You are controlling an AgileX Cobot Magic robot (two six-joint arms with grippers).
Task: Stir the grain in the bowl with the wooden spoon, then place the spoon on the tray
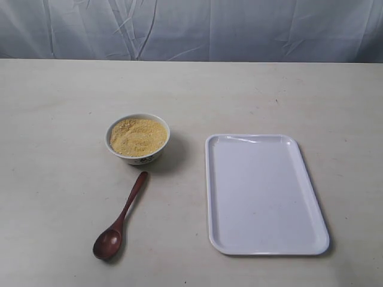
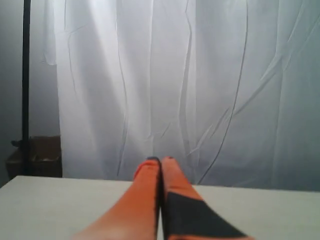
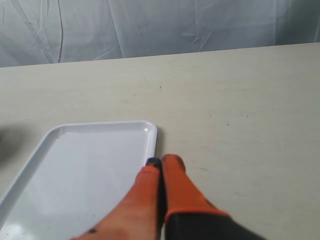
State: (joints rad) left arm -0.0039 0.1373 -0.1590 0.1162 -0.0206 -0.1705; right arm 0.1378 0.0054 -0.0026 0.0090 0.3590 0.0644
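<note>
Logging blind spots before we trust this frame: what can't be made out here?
Exterior view: both arms outside the frame; bowl pattern too small to read; grain depth hidden by its wall.
Left wrist view: only left gripper, curtain, table; no task items.
Right wrist view: tray cut off by the frame edge, partly behind right gripper.

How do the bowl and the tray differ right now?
The bowl is small, round and deep; the tray is large, flat and rectangular. The bowl holds grain; the tray holds nothing. The bowl's side has a faint print; the tray is plain. Both are white.
</note>
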